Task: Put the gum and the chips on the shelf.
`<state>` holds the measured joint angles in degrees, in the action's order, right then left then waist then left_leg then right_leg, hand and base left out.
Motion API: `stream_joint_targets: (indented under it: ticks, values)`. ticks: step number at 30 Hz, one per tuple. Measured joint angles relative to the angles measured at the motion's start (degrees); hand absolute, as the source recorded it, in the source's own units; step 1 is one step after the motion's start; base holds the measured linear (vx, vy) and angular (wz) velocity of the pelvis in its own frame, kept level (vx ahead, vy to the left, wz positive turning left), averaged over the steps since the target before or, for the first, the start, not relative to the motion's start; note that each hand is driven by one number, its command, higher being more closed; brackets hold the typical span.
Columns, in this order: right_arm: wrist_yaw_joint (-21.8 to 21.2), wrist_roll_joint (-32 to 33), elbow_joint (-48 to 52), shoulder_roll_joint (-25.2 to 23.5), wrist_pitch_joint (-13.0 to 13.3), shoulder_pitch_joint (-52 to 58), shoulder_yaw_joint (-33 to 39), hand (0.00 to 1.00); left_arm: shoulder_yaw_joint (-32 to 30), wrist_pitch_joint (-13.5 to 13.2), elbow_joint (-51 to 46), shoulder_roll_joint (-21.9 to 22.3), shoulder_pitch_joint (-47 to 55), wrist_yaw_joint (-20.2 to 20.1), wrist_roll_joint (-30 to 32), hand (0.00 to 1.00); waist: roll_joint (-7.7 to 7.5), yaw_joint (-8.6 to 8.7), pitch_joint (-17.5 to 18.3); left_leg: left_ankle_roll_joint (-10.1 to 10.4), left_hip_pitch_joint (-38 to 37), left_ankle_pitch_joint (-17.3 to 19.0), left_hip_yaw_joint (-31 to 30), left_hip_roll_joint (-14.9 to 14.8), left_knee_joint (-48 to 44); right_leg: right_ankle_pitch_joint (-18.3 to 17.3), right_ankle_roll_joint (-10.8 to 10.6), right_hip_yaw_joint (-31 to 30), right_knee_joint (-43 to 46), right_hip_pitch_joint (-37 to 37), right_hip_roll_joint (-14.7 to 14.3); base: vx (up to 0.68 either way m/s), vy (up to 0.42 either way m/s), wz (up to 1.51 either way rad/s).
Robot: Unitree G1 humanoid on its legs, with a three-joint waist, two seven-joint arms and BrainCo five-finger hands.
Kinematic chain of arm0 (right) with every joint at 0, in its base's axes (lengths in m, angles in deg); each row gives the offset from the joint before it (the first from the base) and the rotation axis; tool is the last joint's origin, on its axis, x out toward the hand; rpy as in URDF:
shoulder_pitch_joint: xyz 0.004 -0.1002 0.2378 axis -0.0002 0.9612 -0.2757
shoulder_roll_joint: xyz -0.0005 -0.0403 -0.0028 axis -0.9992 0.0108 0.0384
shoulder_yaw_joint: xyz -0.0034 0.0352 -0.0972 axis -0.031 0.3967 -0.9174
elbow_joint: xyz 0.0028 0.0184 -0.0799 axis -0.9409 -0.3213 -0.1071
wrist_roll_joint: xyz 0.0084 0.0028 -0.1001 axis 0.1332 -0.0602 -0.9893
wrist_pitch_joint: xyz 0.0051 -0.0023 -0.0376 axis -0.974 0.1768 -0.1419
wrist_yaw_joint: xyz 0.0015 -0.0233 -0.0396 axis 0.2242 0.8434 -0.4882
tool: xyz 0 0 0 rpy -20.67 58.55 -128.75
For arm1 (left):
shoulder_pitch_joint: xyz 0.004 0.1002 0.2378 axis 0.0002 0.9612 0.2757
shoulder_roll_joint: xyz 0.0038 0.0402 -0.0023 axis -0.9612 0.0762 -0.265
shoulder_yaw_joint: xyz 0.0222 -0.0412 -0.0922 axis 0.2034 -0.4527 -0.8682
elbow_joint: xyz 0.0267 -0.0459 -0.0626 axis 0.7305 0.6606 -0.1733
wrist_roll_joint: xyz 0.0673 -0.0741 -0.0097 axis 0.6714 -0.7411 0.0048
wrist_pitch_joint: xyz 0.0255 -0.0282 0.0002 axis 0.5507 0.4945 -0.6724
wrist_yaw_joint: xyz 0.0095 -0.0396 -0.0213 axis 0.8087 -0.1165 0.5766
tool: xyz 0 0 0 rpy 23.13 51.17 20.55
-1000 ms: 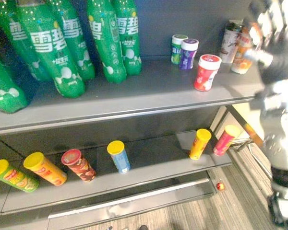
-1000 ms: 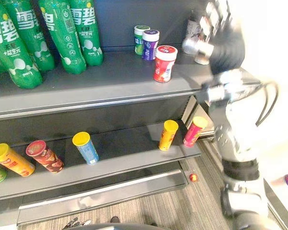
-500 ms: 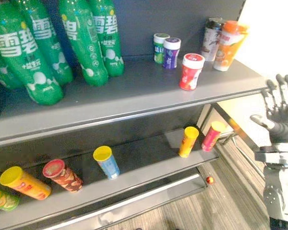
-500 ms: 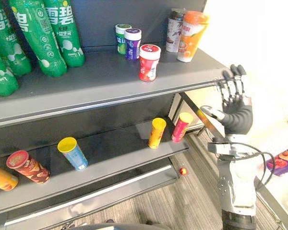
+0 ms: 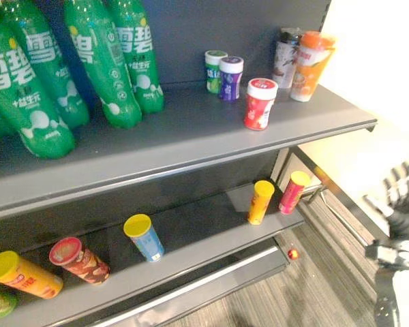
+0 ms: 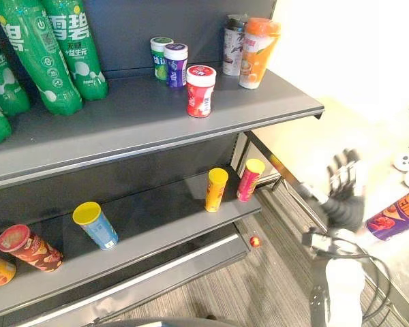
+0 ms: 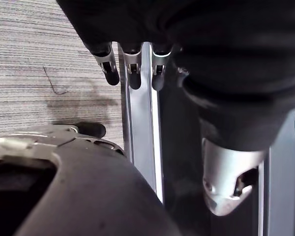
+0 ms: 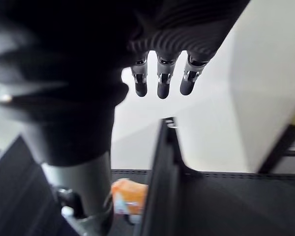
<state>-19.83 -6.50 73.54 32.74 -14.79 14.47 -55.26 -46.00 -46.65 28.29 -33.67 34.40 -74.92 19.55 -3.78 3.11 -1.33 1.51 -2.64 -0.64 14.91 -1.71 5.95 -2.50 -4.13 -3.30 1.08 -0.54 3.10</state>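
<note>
A red gum jar (image 5: 260,103) stands upright on the upper grey shelf (image 5: 191,146), with a green jar (image 5: 215,70) and a purple jar (image 5: 230,78) behind it. On the lower shelf (image 5: 211,228) stand chips cans: a yellow one (image 5: 260,201), a pink one (image 5: 294,192), a blue one (image 5: 144,237). Another chips can (image 6: 397,214) lies on a pale surface at the far right. My right hand (image 6: 344,194) hangs open and empty to the right of the shelves, about level with the lower shelf. My left hand (image 7: 132,69) is relaxed and empty above the floor.
Green soda bottles (image 5: 102,61) lean at the upper shelf's left. An orange cup (image 5: 308,56) and a white cup (image 5: 285,58) stand at its right end. More chips cans (image 5: 78,259) stand at the lower left. A small red ball (image 5: 292,254) lies on the floor.
My right hand has dropped from beside the upper shelf's right end to lower-shelf height, still open and empty. The camera has swung rightward.
</note>
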Motion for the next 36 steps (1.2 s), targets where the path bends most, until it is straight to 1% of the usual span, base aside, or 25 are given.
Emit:
stream_joint_targets:
  ticks: [1,4,5,6,7,8,9,10,12,13,14,15,16,18,20,21,24,25,26,27,31,32,34,35,36]
  values:
    - [-1.18,-0.01,-5.20,-1.50,-1.20,2.18,-3.08,0.00,-0.21,0.00,0.00,0.16,0.00,0.25,-0.03,0.00,0.10,-0.04,0.03,-0.24,-0.16,0.32,0.05,0.01,0.00,-0.26,0.37,0.04,-0.02,-0.17,0.03,0.01,0.004,-0.04]
    - [-2.96,-0.49,-14.60,-4.25,-3.32,4.55,-7.10,0.00,-0.21,0.11,-0.01,0.54,-0.03,1.33,-0.15,0.00,0.59,-0.14,0.01,-0.35,-0.57,0.71,0.07,0.13,0.00,-0.61,0.20,0.38,-0.23,-0.85,0.24,0.02,0.006,0.03]
    - [-3.83,-2.25,-18.10,-4.92,-3.98,4.90,-7.85,0.00,-0.25,0.23,-0.01,0.77,-0.08,1.76,-0.37,0.00,0.89,-0.18,0.11,-0.37,-0.57,0.82,0.04,0.25,0.00,-0.76,0.12,0.56,-0.23,-0.90,0.41,0.03,0.016,0.06]
    - [-4.03,-2.30,-20.07,-5.09,-4.50,4.84,-8.16,0.00,-0.26,0.43,-0.01,0.83,-0.14,1.79,-0.71,0.00,1.00,-0.19,0.10,-0.38,-0.56,0.86,0.00,0.32,0.00,-0.80,0.09,0.73,-0.24,-0.94,0.52,0.04,0.019,0.10]
    - [-4.20,-2.34,-24.06,-5.38,-5.13,4.71,-8.45,0.00,-0.25,0.60,-0.01,0.89,-0.31,1.81,-0.71,0.00,1.13,-0.26,0.11,-0.40,-0.54,0.91,-0.20,0.47,0.00,-0.87,0.13,1.15,-0.26,-1.09,0.73,0.05,0.018,0.16]
    - [-4.13,-2.48,-28.30,-5.76,-5.14,4.62,-8.44,0.00,-0.26,0.63,-0.01,0.90,-0.39,1.86,-0.78,0.00,1.14,-0.35,0.12,-0.41,-0.58,0.96,-0.66,0.62,0.00,-0.94,0.16,1.66,-0.26,-1.36,0.91,0.05,0.016,0.20]
    - [-3.95,-2.55,-30.27,-5.97,-5.15,4.55,-8.42,0.00,-0.26,0.65,-0.01,0.89,-0.40,1.90,-1.06,0.00,1.12,-0.39,0.11,-0.45,-0.62,1.00,-1.02,0.70,0.00,-0.98,0.06,2.04,-0.30,-1.61,1.02,0.06,0.012,0.31]
    - [-2.28,-4.33,-35.17,-6.31,-5.31,4.26,-8.38,0.00,-0.29,0.83,0.02,0.97,-0.51,2.08,-2.55,0.00,1.09,-0.41,0.13,-0.30,-0.65,0.91,-1.94,0.96,0.00,-1.15,-0.37,3.00,-0.30,-2.04,1.32,0.06,0.006,0.28]
    - [-0.43,-4.66,-40.15,-6.60,-5.84,3.16,-7.84,0.00,-0.55,0.98,0.13,1.11,-0.76,2.21,-2.87,0.00,1.08,-0.83,0.12,-0.26,-0.64,0.92,-2.52,1.17,0.01,-1.27,-0.53,3.49,-0.31,-2.25,1.52,0.06,0.004,0.23]
    - [1.26,-5.25,-43.63,-6.95,-5.96,2.31,-7.00,0.00,-0.70,0.99,0.42,1.23,-1.06,2.33,-2.95,0.00,1.21,-1.01,0.03,-0.26,-0.70,0.93,-3.09,1.34,0.00,-1.33,-0.61,4.18,-0.47,-2.74,1.68,0.05,0.002,0.19]
    - [2.08,-5.89,-45.16,-7.10,-6.04,1.97,-6.59,0.00,-0.70,0.97,0.43,1.30,-1.13,2.51,-2.96,0.00,1.44,-1.26,-0.10,-0.26,-0.76,0.95,-3.30,1.43,0.00,-1.37,-0.66,4.48,-0.57,-2.93,1.76,0.06,0.000,0.18]
    - [3.51,-6.29,-48.03,-7.13,-6.17,1.27,-6.05,0.00,-0.71,0.81,0.41,1.45,-1.34,2.99,-3.36,0.00,1.44,-1.76,-0.11,-0.26,-0.87,0.97,-3.41,1.54,0.00,-1.42,-0.73,4.61,-0.77,-3.18,1.85,0.06,-0.005,0.14]
    - [4.97,-6.32,-50.93,-7.24,-6.16,0.21,-5.16,0.00,-0.71,0.53,0.45,1.59,-1.34,3.29,-4.31,0.00,1.40,-1.83,-0.38,-0.34,-1.27,0.92,-3.86,1.68,0.01,-1.49,-0.84,5.01,-0.96,-3.77,1.96,0.06,-0.006,0.14]
    - [6.49,-6.22,-54.09,-7.27,-6.16,-0.87,-3.92,0.00,-0.73,0.49,0.90,1.67,-1.39,3.58,-4.66,0.00,1.84,-1.67,-0.71,-0.49,-1.76,0.82,-4.80,2.01,0.01,-1.93,-1.03,6.01,-0.93,-4.75,2.29,0.03,-0.007,0.22]
    - [7.03,-6.20,-56.84,-7.35,-6.07,-1.47,-3.00,0.00,-0.82,0.35,0.88,1.95,-1.48,3.97,-4.95,0.00,1.93,-2.01,-0.77,-0.41,-1.92,0.88,-4.91,2.09,0.02,-2.04,-1.03,6.11,-0.89,-4.88,2.35,0.00,-0.008,0.09]
    - [7.39,-6.21,-60.36,-7.50,-6.05,-2.66,-2.76,0.00,-0.93,0.39,0.99,2.04,-1.60,4.09,-5.19,0.00,2.13,-2.00,-0.98,-0.29,-1.91,0.95,-5.01,2.09,0.02,-2.05,-1.03,6.17,-0.86,-4.87,2.33,0.00,0.000,0.00]
    - [7.70,-6.23,-64.17,-7.92,-5.99,-2.98,-2.62,0.00,-0.94,0.39,1.66,2.05,-1.88,4.13,-5.50,0.00,2.06,-1.97,-1.12,-0.29,-1.93,0.95,-5.39,2.14,0.02,-2.09,-0.99,6.52,-0.86,-5.01,2.35,-0.01,-0.011,0.08]
    - [7.84,-6.20,-65.45,-8.37,-5.74,-3.09,-1.74,0.00,-1.03,0.42,2.91,2.10,-2.39,4.15,-7.22,0.00,2.00,-1.88,-1.38,-0.29,-2.03,0.95,-5.98,2.27,0.04,-2.26,-0.98,7.10,-0.85,-5.31,2.46,-0.01,-0.014,0.17]
    - [7.83,-6.19,-66.03,-8.38,-5.47,-3.09,-1.48,0.00,-1.11,0.43,3.11,2.11,-2.48,4.16,-7.46,0.00,2.09,-1.79,-1.55,-0.29,-2.29,0.95,-6.17,2.31,0.04,-2.32,-0.98,7.36,-0.90,-5.70,2.52,-0.02,-0.015,0.17]
    - [7.83,-6.19,-67.06,-8.36,-4.99,-3.04,-0.99,0.00,-1.19,0.37,3.11,2.17,-2.62,4.21,-7.47,0.00,1.80,-1.84,-1.96,-0.29,-2.59,0.97,-6.26,2.36,0.04,-2.57,-0.98,7.48,-0.76,-5.85,2.58,-0.02,-0.009,0.07]
    - [7.86,-6.18,-68.84,-8.46,-4.52,-3.39,-0.48,0.00,-1.20,0.16,3.23,2.18,-2.64,4.16,-7.69,0.00,1.76,-1.87,-2.06,-0.36,-2.62,1.02,-6.24,2.37,0.04,-2.76,-1.03,7.48,-0.72,-5.84,2.58,0.00,0.000,0.00]
    - [7.90,-6.18,-69.35,-8.46,-4.52,-3.44,-0.46,0.00,-1.21,0.13,3.37,2.22,-2.64,4.11,-9.06,0.00,1.66,-1.85,-2.12,-0.44,-2.70,1.09,-6.22,2.44,0.04,-2.87,-1.12,7.47,-0.66,-5.88,2.64,0.00,0.000,0.00]
    - [7.99,-6.17,-69.90,-8.46,-4.43,-3.48,-0.44,0.00,-1.25,-0.05,3.62,2.23,-2.75,3.96,-9.78,0.00,1.58,-1.85,-2.43,-0.60,-3.01,1.20,-6.23,2.58,0.02,-3.31,-1.23,7.47,0.22,-5.79,2.83,0.02,0.004,0.00]
    - [8.09,-6.07,-70.42,-8.35,-4.12,-3.66,-0.40,0.00,-1.24,-0.23,3.76,2.23,-2.98,3.89,-9.82,0.00,1.25,-1.84,-2.82,-0.83,-3.63,1.36,-6.12,2.80,0.01,-3.81,-1.46,7.29,1.18,-5.88,3.06,0.04,0.011,-0.02]
    - [8.14,-6.03,-70.64,-8.32,-3.97,-3.71,-0.40,0.00,-1.23,-0.35,3.80,2.23,-3.00,3.85,-9.80,0.00,1.52,-1.76,-3.14,-0.93,-3.76,1.45,-6.08,2.94,0.01,-4.16,-1.60,7.20,1.74,-5.78,3.22,0.03,0.030,-0.04]
